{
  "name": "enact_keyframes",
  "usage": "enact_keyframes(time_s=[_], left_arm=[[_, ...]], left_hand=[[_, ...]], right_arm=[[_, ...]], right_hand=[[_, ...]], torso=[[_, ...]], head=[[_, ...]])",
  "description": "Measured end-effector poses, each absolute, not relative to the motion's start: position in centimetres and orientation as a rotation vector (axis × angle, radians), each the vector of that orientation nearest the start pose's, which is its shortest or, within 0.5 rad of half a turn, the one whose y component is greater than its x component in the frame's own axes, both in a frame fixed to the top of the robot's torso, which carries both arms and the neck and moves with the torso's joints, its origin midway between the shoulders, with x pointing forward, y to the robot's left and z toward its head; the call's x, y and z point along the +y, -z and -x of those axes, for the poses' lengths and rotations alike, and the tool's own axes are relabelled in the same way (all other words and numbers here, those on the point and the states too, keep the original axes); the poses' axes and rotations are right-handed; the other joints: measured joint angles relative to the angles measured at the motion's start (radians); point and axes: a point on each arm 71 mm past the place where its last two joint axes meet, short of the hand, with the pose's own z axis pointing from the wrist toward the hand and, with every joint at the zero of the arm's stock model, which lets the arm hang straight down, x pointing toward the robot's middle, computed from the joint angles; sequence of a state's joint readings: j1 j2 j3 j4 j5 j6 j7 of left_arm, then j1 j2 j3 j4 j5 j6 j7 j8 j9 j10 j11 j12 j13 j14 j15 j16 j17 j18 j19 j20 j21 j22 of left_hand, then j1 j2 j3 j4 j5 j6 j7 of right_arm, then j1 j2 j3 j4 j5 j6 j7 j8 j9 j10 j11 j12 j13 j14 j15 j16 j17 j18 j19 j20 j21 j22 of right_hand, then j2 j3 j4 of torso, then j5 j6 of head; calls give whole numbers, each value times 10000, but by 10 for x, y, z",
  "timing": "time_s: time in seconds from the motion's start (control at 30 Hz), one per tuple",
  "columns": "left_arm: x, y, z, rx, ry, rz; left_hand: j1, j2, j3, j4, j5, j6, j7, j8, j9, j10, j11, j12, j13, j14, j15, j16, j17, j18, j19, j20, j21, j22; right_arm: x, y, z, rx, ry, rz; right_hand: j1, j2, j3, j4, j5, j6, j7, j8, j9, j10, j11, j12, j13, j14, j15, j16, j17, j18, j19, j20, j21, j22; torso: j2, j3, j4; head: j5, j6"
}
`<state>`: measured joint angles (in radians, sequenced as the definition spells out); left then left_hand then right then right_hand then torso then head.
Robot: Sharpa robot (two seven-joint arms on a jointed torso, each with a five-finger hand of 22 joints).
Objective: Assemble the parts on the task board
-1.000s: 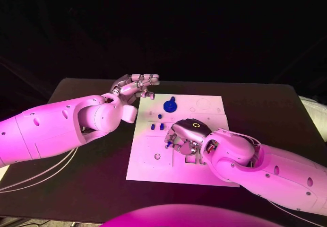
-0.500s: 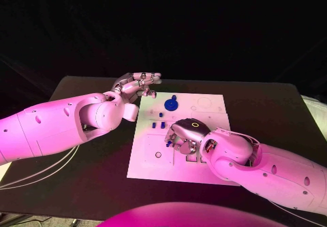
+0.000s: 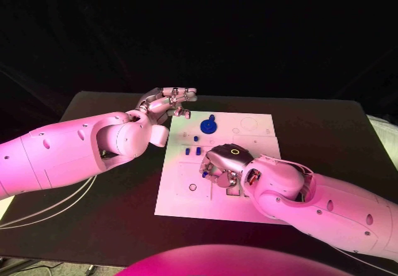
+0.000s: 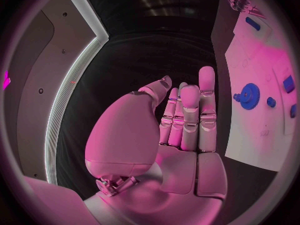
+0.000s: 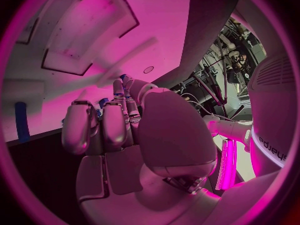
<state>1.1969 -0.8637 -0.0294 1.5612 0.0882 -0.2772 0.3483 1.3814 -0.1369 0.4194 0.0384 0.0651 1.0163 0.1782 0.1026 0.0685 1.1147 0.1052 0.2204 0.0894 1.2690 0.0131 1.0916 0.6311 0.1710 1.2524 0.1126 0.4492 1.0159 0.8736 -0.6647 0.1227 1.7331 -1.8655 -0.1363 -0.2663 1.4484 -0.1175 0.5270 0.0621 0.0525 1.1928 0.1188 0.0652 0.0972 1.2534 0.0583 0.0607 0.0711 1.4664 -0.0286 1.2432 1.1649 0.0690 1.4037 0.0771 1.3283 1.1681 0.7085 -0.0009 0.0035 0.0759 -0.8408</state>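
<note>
The right hand (image 3: 222, 168) pinched a small blue part (image 3: 204, 172) over the task board (image 3: 187, 198); beside the board's far corner, the left hand (image 3: 166, 103) hovered empty, fingers loosely apart.

table (image 3: 99, 230): black, plain, no pattern.
task board (image 3: 187, 204): white plate, faint outlined shapes and recesses marked on its surface.
gear-shaped part (image 3: 208, 126): deep blue, toothed rim; in the left wrist view it shows the same blue (image 4: 249, 93).
small parts (image 3: 193, 152): blue pegs standing near the board's middle, same shade as the gear.
left arm (image 3: 67, 155): white shell dotted with small dark holes.
left hand (image 3: 168, 102): silver, metallic.
right arm (image 3: 332, 210): white shell with small dark holes.
right hand (image 3: 222, 167): silver, with a thin yellow ring on its back.
</note>
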Motion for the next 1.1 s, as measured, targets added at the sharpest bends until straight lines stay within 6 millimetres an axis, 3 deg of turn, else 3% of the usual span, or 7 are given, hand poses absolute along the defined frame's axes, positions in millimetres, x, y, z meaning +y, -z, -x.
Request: enact_keyframes(time_s=[0.2, 0.27, 0.43, 0.53, 0.73, 0.87, 1.1], left_arm=[[207, 178, -483, 14518, 15994, 12384], [207, 178, -483, 14543, 16003, 12386], [206, 178, -483, 14603, 16024, 12389], [206, 178, -483, 14653, 16031, 12399], [205, 179, -482, 14800, 16024, 12436], [206, 180, -483, 14904, 15963, 12486], [207, 181, -483, 15030, 15836, 12575]], left_hand=[[0, 0, -28, -28, 0, 0, 0, 0, 1, -38, 33, 0, 0, 0, 0, 0, -35, 0, 0, 0, -21, 1], [0, 0, -28, -28, 0, -3, 3, 0, 1, -71, 0, 0, -5, 0, 0, 0, -47, 0, 0, 0, -42, 1], [0, 0, -28, -28, 0, -37, 35, 0, -9, -71, 0, 0, -10, 0, 0, 0, -54, -1, 0, 0, -42, -5], [0, 0, -28, -28, 0, -47, 45, 0, -8, -124, 53, 0, -20, -16, 16, 0, -101, -1, 35, 36, -42, -14], [0, 0, -28, -28, 0, -182, 105, 0, -21, -271, 91, 0, -38, -53, 52, 0, -171, -1, 35, 36, -99, -29], [0, 0, -28, -28, 0, -218, 140, 0, -20, -286, 106, 0, -44, -88, 86, 0, -211, -2, 35, 36, -99, -42], [0, 0, -28, -28, 0, -218, 139, 0, -20, -356, 105, 42, -46, -89, 86, 0, -235, -2, 35, 36, -99, -42]], right_arm=[[-60, 240, -382, 17341, -7624, 4918], [-59, 240, -381, 17342, -7576, 4943], [-59, 242, -381, 17329, -7526, 4939], [-60, 242, -380, 17280, -7543, 4867], [-67, 244, -382, 17166, -7521, 4583], [-69, 241, -379, 17015, -7672, 4440], [-84, 215, -375, 16472, -7903, 4015]], right_hand=[[-199, -41, -18, -18, 1, -6, 34, -12, 4, 0, 2, 1, 0, -2, 2, 0, -8, 0, 0, 0, 0, -37], [-350, -128, -28, -28, 49, -151, 158, -12, 6, -165, 114, 19, -27, 7, 108, 0, -62, 0, -50, 50, 0, -106], [-701, -329, -69, -72, 79, -1569, 286, -9, -316, -1708, 375, 25, -101, -4, 291, -333, -552, 238, -595, 310, -793, -1270], [-688, -368, -78, -114, 391, -1867, 321, -10, -327, -2113, 462, 33, -100, 1, 361, -468, -747, 392, -755, 383, -1094, -1700], [-756, -474, -109, -195, 501, -1896, 359, -10, -302, -2252, 535, 228, -59, 1, 361, -521, -875, 392, -790, 358, -1199, -1898], [-756, -474, -93, -211, 598, -1658, 332, 40, -271, -2067, 428, 392, -55, 1, 361, -521, -910, 392, -751, 397, -1199, -1763], [-761, -479, -142, -284, 598, -1564, 309, 40, -262, -2053, 446, 417, -62, 2, 360, -521, -929, 392, -712, 361, -1199, -1778]], torso=[[0, -5, -1], [0, -5, -1], [-2, -5, -1], [-4, -5, 0], [-12, 7, 0], [-8, 7, -12], [-7, 12, -7]], head=[[-23, -2], [-30, -4], [-32, -12], [-35, -20], [-24, 10], [-8, 35], [-40, 92]])
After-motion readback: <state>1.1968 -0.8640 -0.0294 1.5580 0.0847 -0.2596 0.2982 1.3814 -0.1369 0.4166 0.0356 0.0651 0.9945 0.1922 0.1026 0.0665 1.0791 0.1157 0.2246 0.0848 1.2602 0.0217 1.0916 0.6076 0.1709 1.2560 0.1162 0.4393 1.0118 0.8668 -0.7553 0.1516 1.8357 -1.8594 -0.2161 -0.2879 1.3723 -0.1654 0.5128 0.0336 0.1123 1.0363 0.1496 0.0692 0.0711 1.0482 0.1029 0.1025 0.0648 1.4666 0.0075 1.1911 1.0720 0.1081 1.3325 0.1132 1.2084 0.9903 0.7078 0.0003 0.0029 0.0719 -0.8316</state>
